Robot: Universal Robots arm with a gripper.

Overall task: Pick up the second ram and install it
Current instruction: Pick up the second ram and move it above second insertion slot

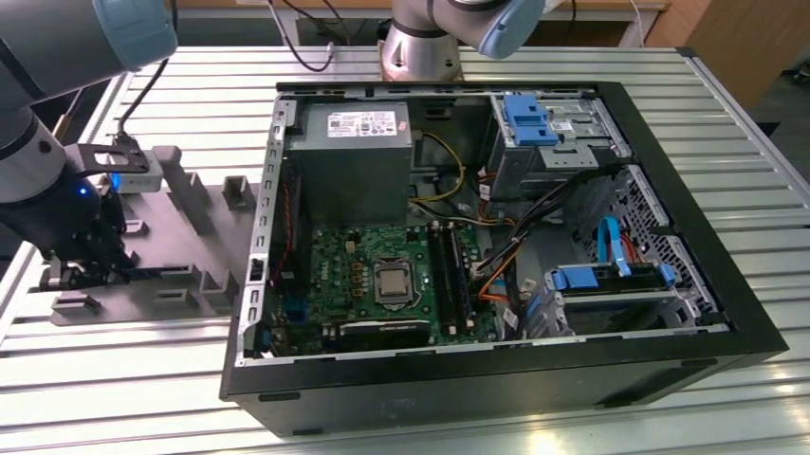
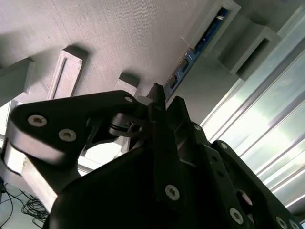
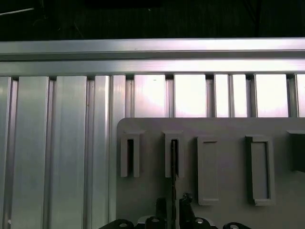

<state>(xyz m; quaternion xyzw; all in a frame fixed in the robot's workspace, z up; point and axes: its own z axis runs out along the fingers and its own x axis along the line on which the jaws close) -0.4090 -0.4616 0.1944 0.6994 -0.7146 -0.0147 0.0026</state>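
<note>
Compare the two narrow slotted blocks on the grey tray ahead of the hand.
The occupied block, in line with the hand, holds the second ram on edge, a thin dark stick; the neighbouring block looks empty. The hand sits at the occupied block, not at the neighbouring block. Both are grey, upright, alike in shape, on one tray.

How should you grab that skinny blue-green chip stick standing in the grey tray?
I'd pinch the thin dark blue-green circuit-board stick across its two flat faces, at its free long edge, coming straight down from above. It stands on edge in slotted blocks of the grey plastic tray, so that top edge is what sticks out.
</note>
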